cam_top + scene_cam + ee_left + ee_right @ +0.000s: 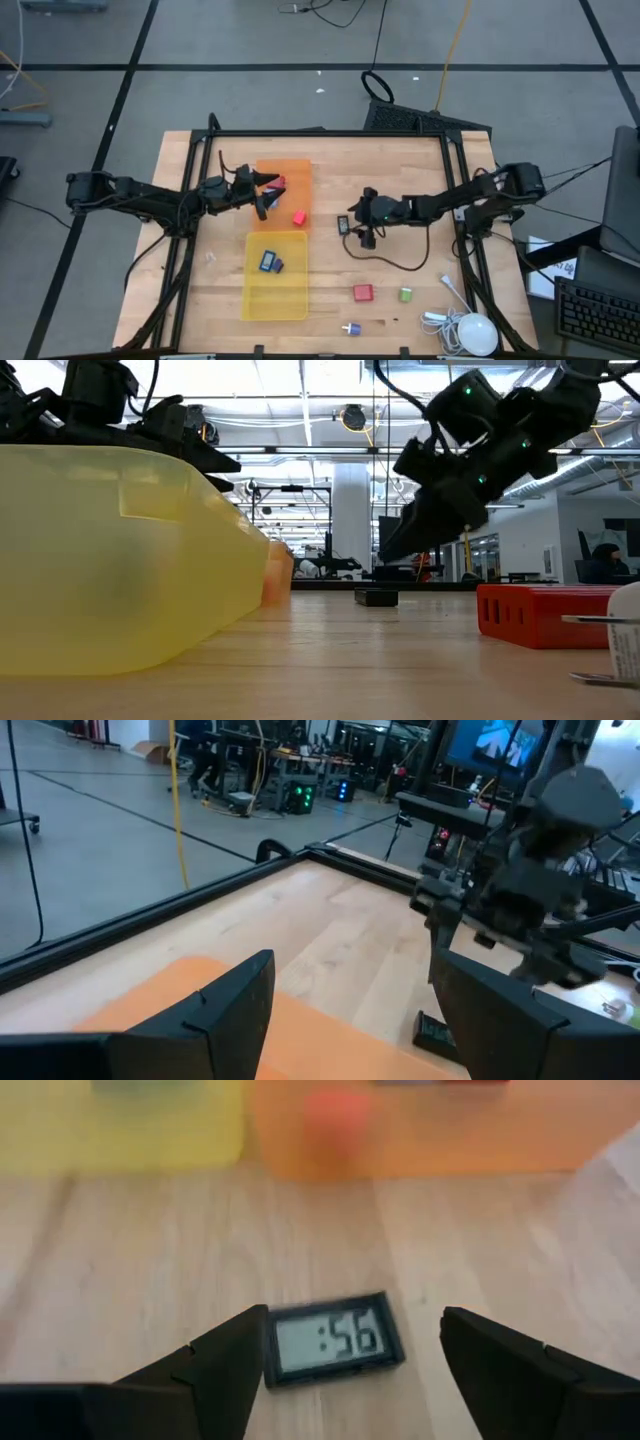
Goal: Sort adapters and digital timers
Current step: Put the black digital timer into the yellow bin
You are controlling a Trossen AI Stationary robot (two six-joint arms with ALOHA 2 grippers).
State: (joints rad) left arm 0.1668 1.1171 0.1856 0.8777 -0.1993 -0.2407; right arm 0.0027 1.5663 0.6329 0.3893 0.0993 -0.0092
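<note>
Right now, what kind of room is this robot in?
Probably a big robotics lab or workshop: a wooden table in a black frame, ceiling lights over a long open hall, and benches of equipment behind.

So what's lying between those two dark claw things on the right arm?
A black digital timer with a pale display lies flat on the wooden table, between and just ahead of the open right gripper, untouched. The right wrist view shows it best.
</note>
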